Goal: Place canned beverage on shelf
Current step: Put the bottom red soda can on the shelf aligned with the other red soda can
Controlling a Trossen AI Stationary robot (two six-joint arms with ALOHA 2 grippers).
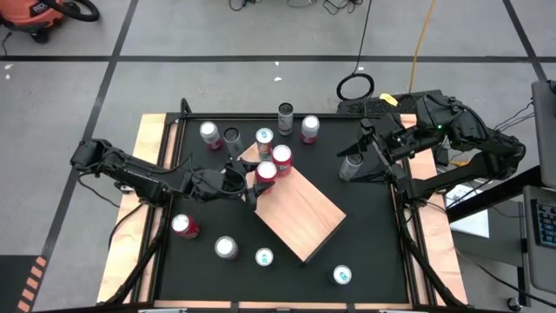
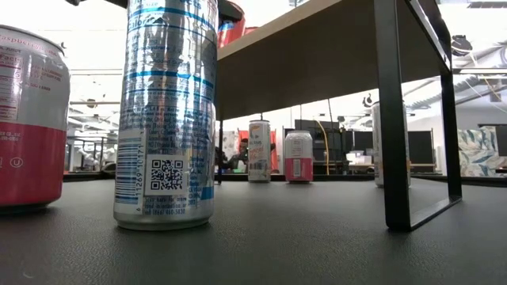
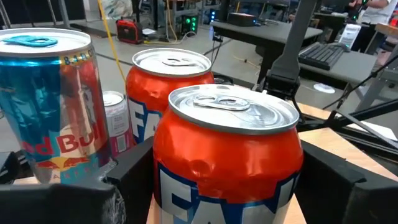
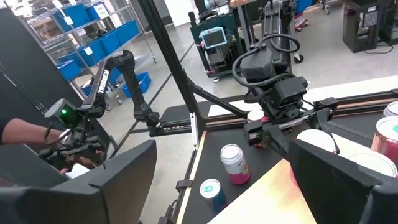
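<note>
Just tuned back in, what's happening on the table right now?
The left tool is closed around an orange can at the shelf's far-left end, where another orange can and a blue-topped can already stand. Whether that can is resting on the wood yet is unclear. The right tool waits open at the table's right side beside a silver can. More cans remain scattered on the black table.

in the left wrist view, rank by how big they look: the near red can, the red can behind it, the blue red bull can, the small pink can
1. Near red can, closest to the camera.
2. Blue Red Bull can.
3. Red can behind.
4. Small pink can, mostly hidden and farther back.
Nearness inflates the first.
</note>
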